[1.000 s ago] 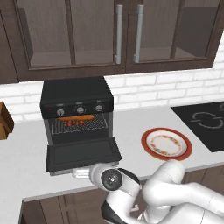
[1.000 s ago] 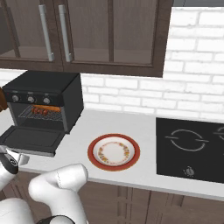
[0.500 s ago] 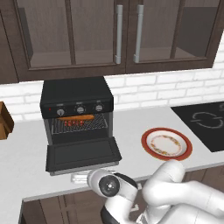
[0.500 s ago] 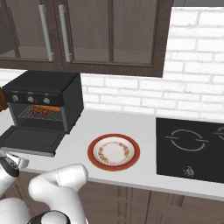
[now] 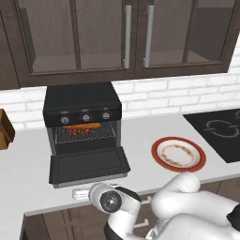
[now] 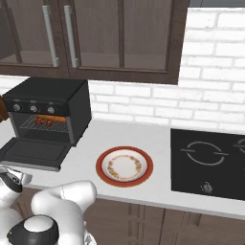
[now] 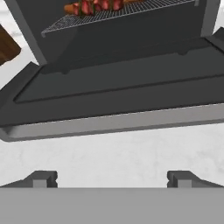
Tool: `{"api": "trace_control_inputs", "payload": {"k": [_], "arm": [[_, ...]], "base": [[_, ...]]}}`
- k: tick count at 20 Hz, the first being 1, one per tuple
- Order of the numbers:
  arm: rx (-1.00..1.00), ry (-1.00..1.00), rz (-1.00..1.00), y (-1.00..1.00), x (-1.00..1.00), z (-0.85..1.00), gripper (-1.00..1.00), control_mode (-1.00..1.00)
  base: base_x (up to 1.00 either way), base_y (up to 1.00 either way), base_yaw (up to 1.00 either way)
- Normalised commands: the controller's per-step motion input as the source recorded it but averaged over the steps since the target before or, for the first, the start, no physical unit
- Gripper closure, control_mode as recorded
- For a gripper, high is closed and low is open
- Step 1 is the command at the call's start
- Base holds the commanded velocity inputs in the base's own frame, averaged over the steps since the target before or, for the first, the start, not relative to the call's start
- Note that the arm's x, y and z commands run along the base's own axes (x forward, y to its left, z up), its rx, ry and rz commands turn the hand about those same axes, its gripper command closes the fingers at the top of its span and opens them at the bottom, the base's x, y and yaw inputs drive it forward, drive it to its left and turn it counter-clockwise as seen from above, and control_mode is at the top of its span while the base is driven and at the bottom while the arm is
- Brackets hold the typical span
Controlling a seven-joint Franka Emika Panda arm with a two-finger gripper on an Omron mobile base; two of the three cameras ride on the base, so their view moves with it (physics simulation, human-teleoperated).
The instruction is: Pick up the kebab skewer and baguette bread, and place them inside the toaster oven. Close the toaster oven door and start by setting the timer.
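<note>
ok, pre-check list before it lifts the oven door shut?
1. Skewer on rack: ok.
2. Baguette on rack, behind skewer: ok.
3. Door down flat, nothing lying on it: ok.
4. Gripper open, empty: ok.
5. Gripper in front of door's front edge, low over the counter: ok; under the lip yet: cannot tell.
6. Plate well aside of the door's swing: ok.

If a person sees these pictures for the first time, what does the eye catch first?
First, the black toaster oven on the counter with its door dropped flat open, the baguette bread and kebab skewer lying on its rack. Then the red-rimmed plate to the oven's right, and the open gripper low before the door's edge.
</note>
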Motion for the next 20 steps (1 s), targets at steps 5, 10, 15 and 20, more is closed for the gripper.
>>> {"api": "trace_control_inputs", "payload": {"k": [5, 10, 15, 20], "arm": [[-0.03, 0.00, 0.03, 0.11, 0.34, -0.17, -1.00, -1.00], [-0.03, 0.00, 0.02, 0.12, 0.02, -0.33, -1.00, -1.00], [-0.01, -0.05, 0.01, 0.05, 0.11, -0.19, -1.00, -1.00], [0.00, -0.04, 0.00, 0.00, 0.28, -0.09, -1.00, -1.00]], "base": [[0.00, 0.00, 0.00], [0.00, 0.00, 0.00], [0.00, 0.00, 0.00], [0.00, 0.00, 0.00]]}}
